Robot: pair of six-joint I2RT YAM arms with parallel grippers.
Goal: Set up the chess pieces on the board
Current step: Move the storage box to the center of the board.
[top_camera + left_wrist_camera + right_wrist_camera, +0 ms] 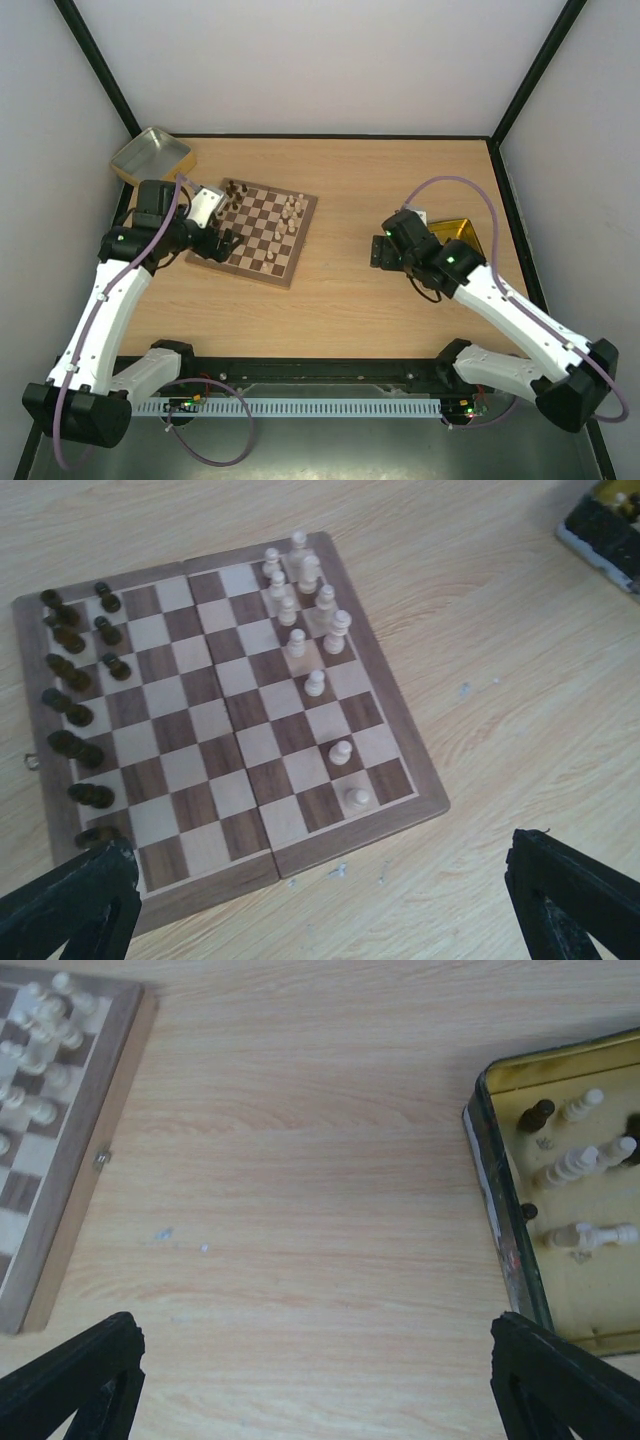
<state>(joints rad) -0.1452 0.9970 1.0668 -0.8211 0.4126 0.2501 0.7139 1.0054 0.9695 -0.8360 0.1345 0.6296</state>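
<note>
**Mid-setup.** We see the left end effector [320,905] and right end effector [315,1385] both wide open and empty. Ahead of the left one lies the board [200,742], with dark pieces [75,670] along its left edge and cream pieces [305,600] at its far right. Ahead-right of the right one, a gold tin [482,1160] holds spare pieces [585,1235]. We judge the next move to be lifting one that lies flat.

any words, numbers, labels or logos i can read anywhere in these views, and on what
No text can be read in any view.
gold tray: faint marks on its outer wall, too blurred to read.
board: no letters or numbers show on its rim or squares.
</note>
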